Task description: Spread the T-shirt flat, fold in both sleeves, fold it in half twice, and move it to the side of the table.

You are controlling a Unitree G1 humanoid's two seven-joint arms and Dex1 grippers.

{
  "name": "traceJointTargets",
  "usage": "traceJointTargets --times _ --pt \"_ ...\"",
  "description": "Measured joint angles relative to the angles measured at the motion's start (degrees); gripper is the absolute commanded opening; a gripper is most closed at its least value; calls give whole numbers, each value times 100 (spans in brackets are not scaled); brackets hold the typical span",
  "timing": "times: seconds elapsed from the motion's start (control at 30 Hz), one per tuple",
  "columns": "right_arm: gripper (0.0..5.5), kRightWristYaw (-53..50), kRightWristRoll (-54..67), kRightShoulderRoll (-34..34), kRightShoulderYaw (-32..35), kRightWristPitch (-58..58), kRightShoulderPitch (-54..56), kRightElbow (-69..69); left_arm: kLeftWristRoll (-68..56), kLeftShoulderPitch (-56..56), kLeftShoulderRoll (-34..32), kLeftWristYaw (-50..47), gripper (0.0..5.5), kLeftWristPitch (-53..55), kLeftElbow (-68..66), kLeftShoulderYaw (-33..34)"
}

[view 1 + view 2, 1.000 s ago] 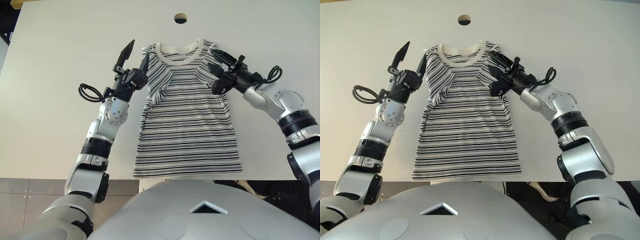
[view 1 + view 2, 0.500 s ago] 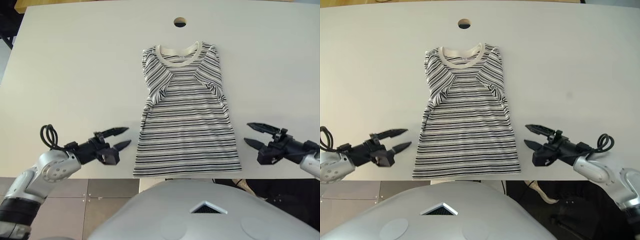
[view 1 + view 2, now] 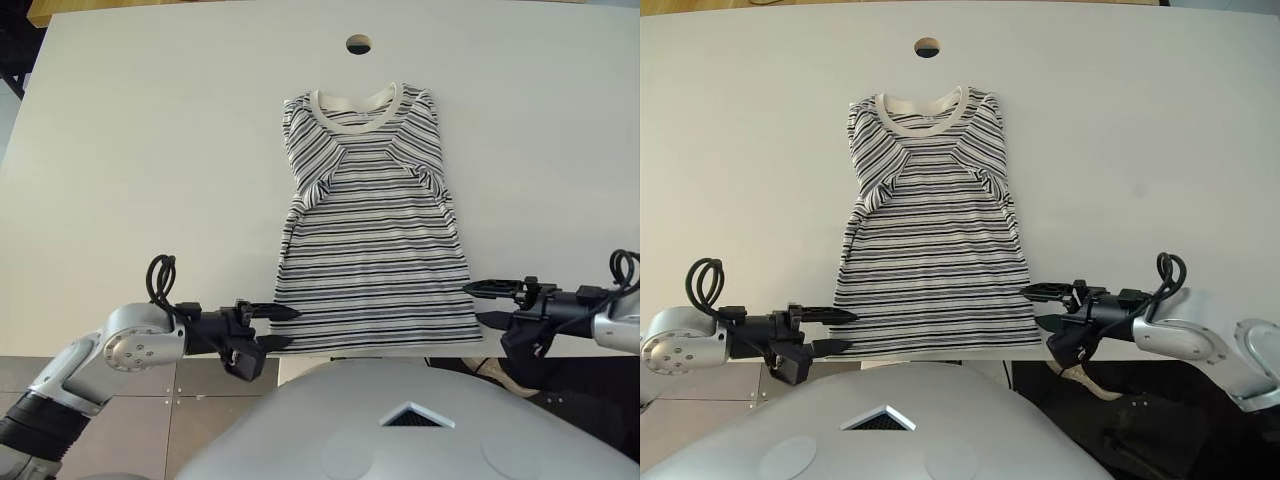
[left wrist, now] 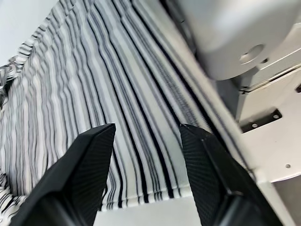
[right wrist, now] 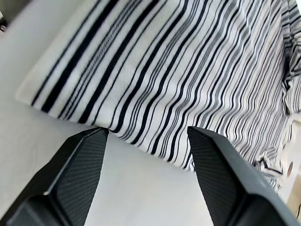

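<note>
The striped T-shirt (image 3: 375, 230) lies flat on the white table (image 3: 150, 150), both sleeves folded in over the chest, collar at the far end and hem along the near edge. My left gripper (image 3: 292, 327) is open at the hem's near-left corner. In the left wrist view the striped cloth (image 4: 94, 94) sits between its two dark fingers (image 4: 89, 174). My right gripper (image 3: 472, 304) is open at the hem's near-right corner. In the right wrist view the shirt's side edge (image 5: 188, 70) lies just past its fingertips (image 5: 84, 169).
A round cable hole (image 3: 358, 44) sits in the table beyond the collar. Bare tabletop stretches wide to the left and right of the shirt. The near table edge (image 3: 120, 352) runs right under the hem and both grippers.
From the shirt's shoulders both arms pulled back to the near edge. Since then both open grippers have slid inward to the hem corners. The shirt lies as before.
</note>
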State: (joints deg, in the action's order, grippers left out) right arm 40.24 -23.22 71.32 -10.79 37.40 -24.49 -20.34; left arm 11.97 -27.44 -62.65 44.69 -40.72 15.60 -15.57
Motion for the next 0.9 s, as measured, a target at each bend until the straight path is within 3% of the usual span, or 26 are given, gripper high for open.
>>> traceJointTargets --times 0.33,0.43,0.5,0.6,0.9 --pt "312 433 221 -180 -159 -79 286 -50 -464 282 387 -415 257 41 285 745" --pt "312 492 266 -187 -149 -158 256 -113 -222 172 139 -433 257 72 87 1480" --pt "312 539 272 -189 -145 -215 225 -186 97 6 -78 -356 257 45 -261 1623" --pt "312 618 273 -237 -151 -286 221 -265 340 -224 -164 -163 257 -80 -752 1446" --pt "312 704 270 -375 -172 -265 271 -267 67 -222 -23 -60 257 -367 -564 703"
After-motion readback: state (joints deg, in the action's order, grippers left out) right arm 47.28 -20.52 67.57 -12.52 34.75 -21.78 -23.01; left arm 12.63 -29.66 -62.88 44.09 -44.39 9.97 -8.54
